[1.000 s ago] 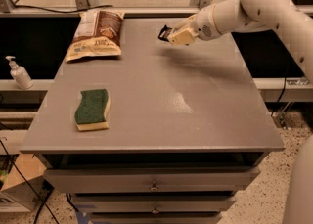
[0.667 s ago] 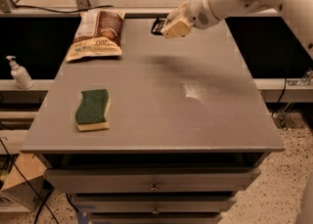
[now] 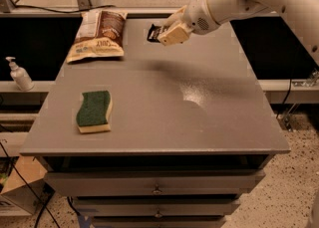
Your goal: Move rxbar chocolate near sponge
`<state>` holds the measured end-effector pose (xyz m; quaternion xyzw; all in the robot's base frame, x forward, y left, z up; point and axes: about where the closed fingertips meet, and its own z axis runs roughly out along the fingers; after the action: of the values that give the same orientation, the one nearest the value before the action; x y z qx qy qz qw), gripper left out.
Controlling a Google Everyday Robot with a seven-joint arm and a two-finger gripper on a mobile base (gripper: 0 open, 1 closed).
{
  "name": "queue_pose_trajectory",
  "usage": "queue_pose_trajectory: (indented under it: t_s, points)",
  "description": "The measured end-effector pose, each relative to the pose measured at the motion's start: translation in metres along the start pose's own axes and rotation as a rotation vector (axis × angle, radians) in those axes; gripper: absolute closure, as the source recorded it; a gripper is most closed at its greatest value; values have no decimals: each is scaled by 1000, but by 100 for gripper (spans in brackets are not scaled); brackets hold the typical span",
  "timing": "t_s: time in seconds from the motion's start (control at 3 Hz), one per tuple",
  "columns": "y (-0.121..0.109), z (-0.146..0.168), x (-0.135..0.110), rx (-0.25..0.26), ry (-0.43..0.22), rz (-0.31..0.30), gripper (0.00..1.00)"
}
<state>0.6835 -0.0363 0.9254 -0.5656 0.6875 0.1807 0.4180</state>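
The sponge, dark green on top with a pale yellow base, lies on the grey table at the front left. My gripper hangs above the table's back middle, reaching in from the right. It is shut on the rxbar chocolate, a small black bar whose end sticks out to the left of the fingers. The bar is held off the surface, well behind and to the right of the sponge.
A large brown-and-white snack bag lies at the table's back left, left of the gripper. A soap pump bottle stands on a shelf off the table's left side. Drawers sit below the front edge.
My gripper has moved left across the back of the table, carrying the black bar closer to the snack bag. The sponge and the bag have not moved.
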Motion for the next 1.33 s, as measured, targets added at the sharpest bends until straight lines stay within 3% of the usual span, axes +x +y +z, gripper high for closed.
queue_pose_trajectory:
  t_s: [0.33, 0.67, 1.0, 1.33]
  points:
    - [45, 14, -11, -132, -31, -63, 100]
    - [104, 31, -18, -302, -79, -114, 100]
    - [160, 42, -16, -445, -122, -114, 100]
    - [208, 48, -3, -558, -129, -64, 82]
